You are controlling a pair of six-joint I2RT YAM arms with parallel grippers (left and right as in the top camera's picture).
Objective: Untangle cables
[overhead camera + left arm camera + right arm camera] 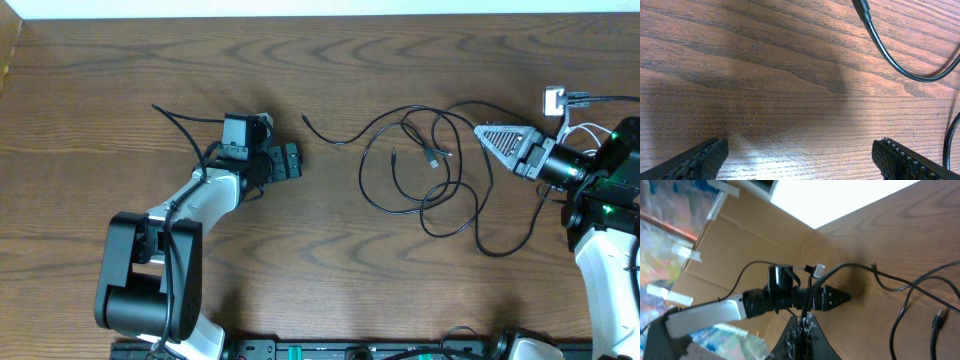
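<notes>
Right end effector pinches a black cable

The left arm reaches forward and inward, its left gripper held low over the table with jaws spread wide. The right arm angles inward, and the right gripper is closed, apparently pinching a black cable.

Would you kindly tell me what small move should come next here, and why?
Probably ease the left gripper toward the loose cable end and close on it. Its jaws stand open over bare table, while the right gripper is shut on a cable at the edge of the tangle; a second hold could let them pull apart.
</notes>
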